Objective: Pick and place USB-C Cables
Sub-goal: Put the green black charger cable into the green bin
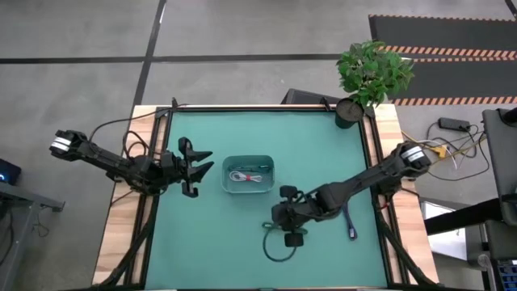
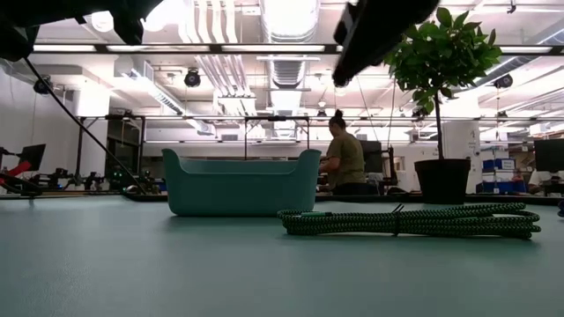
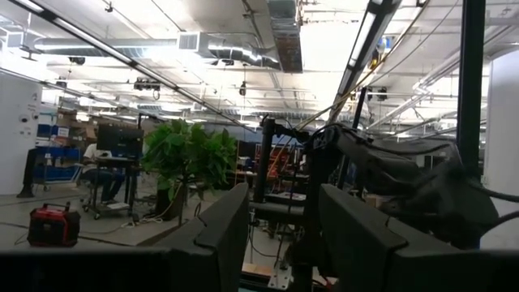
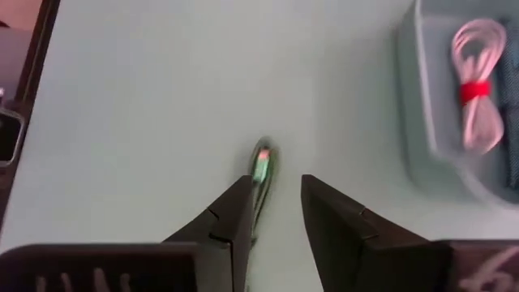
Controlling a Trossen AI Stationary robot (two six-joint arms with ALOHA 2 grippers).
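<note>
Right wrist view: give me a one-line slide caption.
Right gripper open over the green cable; white cable lies in the teal bin.

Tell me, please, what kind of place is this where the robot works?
Probably a large robotics lab or workshop in an industrial hall. Exposed ceiling ducts and strip lights run overhead, a person sits at a workstation behind the table, and another dark robot rig stands further off.
</note>
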